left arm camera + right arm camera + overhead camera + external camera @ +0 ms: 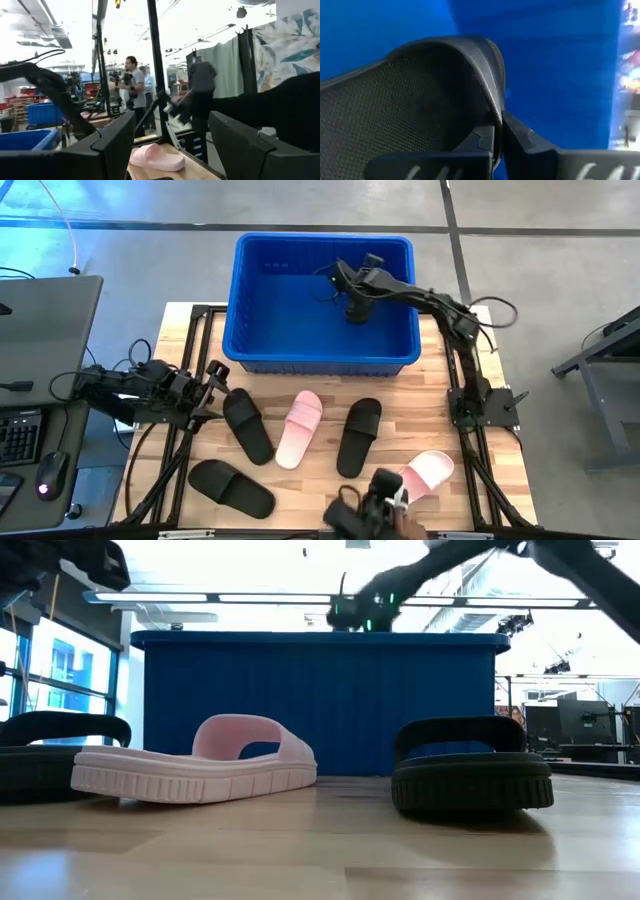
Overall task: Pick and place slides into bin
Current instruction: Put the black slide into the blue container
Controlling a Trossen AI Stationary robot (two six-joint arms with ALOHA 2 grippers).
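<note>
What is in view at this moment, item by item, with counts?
black slides: four; three on the table, one held over the bin
pink slides: two; one mid-table, one at the near right
bin: one, blue, far side of table
table: one, wooden
laptop, keyboard, mouse: left of table
people: two, background of left wrist view
left tool: open, table's left edge
right tool: shut on black slide, above the bin

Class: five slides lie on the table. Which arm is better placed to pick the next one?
Left. The left gripper sits open beside a black slide; the right gripper holds a black slide over the bin.
</note>
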